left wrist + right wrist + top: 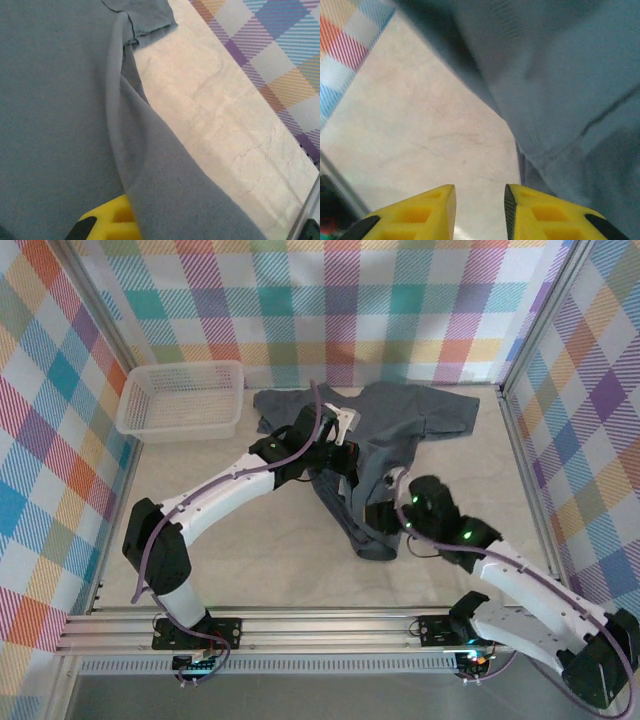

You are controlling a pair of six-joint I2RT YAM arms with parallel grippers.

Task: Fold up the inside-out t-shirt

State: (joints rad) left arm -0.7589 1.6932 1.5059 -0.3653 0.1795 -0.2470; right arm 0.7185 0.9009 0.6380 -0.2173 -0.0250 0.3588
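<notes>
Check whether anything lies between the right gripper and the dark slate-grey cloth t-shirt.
Nothing visible does. The right gripper hangs open beside the edge of the dark slate-grey cloth t-shirt, only beige table between them; the white mesh basket sits far left.

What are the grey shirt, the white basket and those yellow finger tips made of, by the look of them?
The t-shirt: soft matte knit cloth, probably cotton; it drapes in folds, with stitched hems. The mesh basket: white plastic, seemingly; perforated walls, rigid rim. The right gripper's fingers: yellow moulded plastic, likely; smooth, with square hollows.
</notes>
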